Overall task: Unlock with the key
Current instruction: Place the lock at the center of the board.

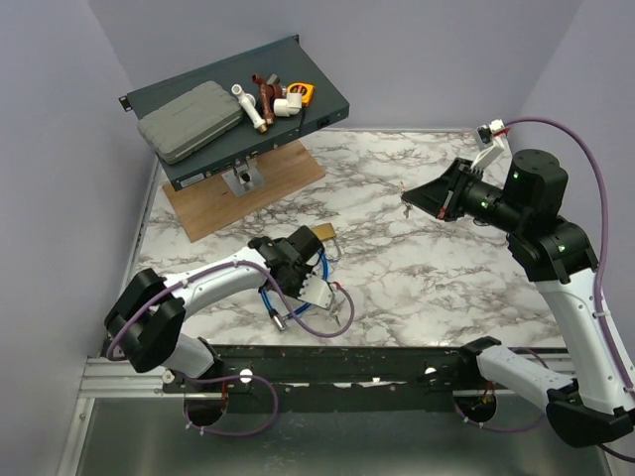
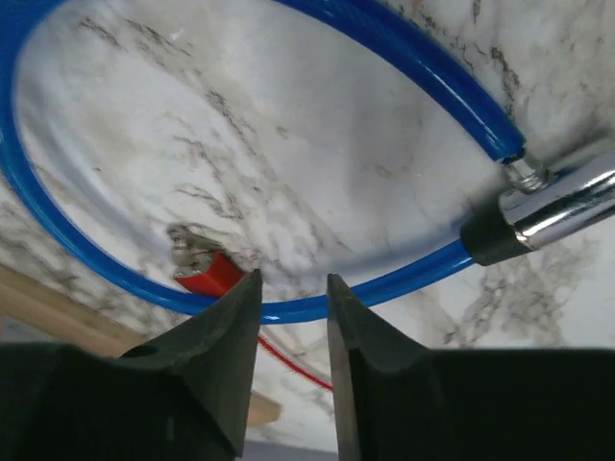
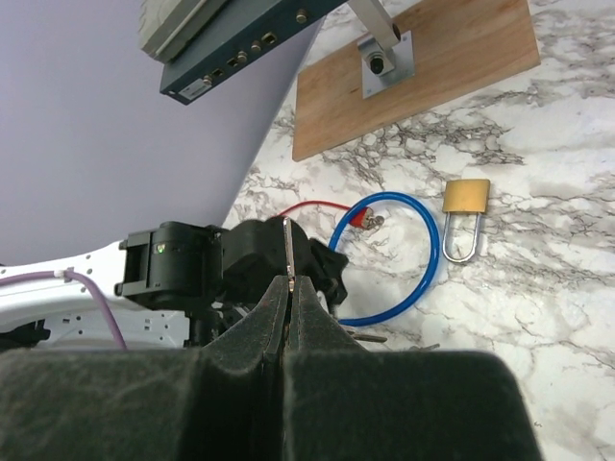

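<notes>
My right gripper (image 1: pixel 407 201) hovers above the right half of the table, shut on the key (image 3: pixel 287 248), a thin silver strip standing up out of its fingertips (image 3: pixel 279 293). The brass padlock (image 3: pixel 466 196) lies flat on the marble with its silver shackle pointing toward the near edge, and shows as well at the table's middle (image 1: pixel 322 232). Beside it my left gripper (image 2: pixel 293 288) hangs low over a blue cable loop (image 2: pixel 288 309). Its jaws stand a narrow gap apart with nothing between them. The key is clear of the padlock.
A red wire end (image 2: pixel 207 272) and a chrome fitting (image 2: pixel 557 206) join the blue loop. A wooden board with a metal bracket (image 1: pixel 243 188) lies at the back left, below a dark tray (image 1: pixel 327 99) holding a grey case and pipe fittings. Walls close in on both sides.
</notes>
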Motion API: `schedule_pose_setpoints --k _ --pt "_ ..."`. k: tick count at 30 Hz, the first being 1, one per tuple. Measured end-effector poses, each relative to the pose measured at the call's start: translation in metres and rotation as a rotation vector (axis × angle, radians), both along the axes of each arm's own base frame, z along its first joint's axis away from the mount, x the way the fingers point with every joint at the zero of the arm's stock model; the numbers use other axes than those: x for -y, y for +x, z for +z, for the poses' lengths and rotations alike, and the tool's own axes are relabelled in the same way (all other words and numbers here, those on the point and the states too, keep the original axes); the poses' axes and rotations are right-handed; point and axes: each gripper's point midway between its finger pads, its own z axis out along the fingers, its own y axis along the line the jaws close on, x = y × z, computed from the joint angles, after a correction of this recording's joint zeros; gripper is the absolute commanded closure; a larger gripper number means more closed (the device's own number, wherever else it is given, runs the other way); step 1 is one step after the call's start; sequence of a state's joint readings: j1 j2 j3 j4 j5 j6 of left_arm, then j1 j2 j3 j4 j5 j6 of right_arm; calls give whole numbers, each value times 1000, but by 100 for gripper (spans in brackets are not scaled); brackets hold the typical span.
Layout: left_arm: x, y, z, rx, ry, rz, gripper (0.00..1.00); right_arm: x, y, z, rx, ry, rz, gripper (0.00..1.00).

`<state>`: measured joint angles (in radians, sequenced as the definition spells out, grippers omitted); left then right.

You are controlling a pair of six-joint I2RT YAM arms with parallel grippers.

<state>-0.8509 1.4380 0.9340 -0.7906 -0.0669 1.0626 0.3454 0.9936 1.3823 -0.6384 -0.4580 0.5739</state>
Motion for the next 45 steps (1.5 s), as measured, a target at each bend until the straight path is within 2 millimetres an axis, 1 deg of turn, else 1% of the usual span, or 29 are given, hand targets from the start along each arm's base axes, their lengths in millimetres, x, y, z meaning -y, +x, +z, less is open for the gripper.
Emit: schedule_pose_setpoints --k 2,3,4,6,8,13,16,18,21,23,24,25,28,30,31,32,33,35,36,37,38,40,45 --pt "-11 0 -10 -46 -6 -1 44 0 0 -2 -4 -6 1 99" --pt "-21 0 -15 -69 -14 -12 41 0 -1 -3 -6 -9 2 99" --pt "-30 0 -18 -80 -14 1 36 1 -1 -4 -9 -12 2 99" --pt "-46 0 -21 -101 -16 -18 2 1 -1 -5 -11 -16 3 99" --pt "-51 -2 -20 -118 -24 -61 2 1 -1 -6 -12 -19 3 99" --pt "-41 -7 -13 -123 -68 -188 2 1 0 -10 -22 -22 3 99" --pt "-38 -9 -7 -73 -93 -289 2 0 0 -17 -39 -28 3 99" --pt "-42 -15 -5 -6 -99 -381 2 0 1 -20 -46 -30 2 99" --pt "-55 -26 -6 74 -80 -514 2 0 1 -23 -53 -32 2 99" --pt "-57 -24 0 114 -84 -548 2 1 2 -23 -52 -33 -1 99" --pt "-54 -21 6 123 -101 -540 2 1 2 -23 -51 -33 -4 99" --pt "-50 -16 18 129 -123 -526 2 1 2 -23 -48 -32 -5 99" --pt "-27 7 70 181 -201 -497 2 1 3 -27 -51 -32 -9 99" --pt "-18 14 88 237 -246 -511 2 1 4 -30 -58 -31 -9 99" --pt "-18 11 86 256 -259 -533 2 1 4 -31 -61 -31 -9 99" --pt "-20 4 78 260 -264 -559 2 1 4 -31 -61 -31 -9 99" --pt "-24 -5 65 248 -265 -585 2 0 4 -31 -60 -30 -10 99" --pt "-35 -26 32 181 -248 -632 8 0 5 -30 -54 -28 -10 99" --pt "-38 -34 20 137 -240 -649 11 0 5 -29 -52 -28 -10 99" --pt "-39 -36 14 113 -235 -658 15 0 5 -29 -51 -27 -10 99" --pt "-39 -37 7 69 -231 -667 18 0 5 -29 -50 -26 -10 99" --pt "-35 -32 2 33 -228 -683 19 0 5 -29 -52 -24 -11 99" --pt "-29 -20 -2 25 -225 -697 19 0 5 -28 -54 -21 -12 99"
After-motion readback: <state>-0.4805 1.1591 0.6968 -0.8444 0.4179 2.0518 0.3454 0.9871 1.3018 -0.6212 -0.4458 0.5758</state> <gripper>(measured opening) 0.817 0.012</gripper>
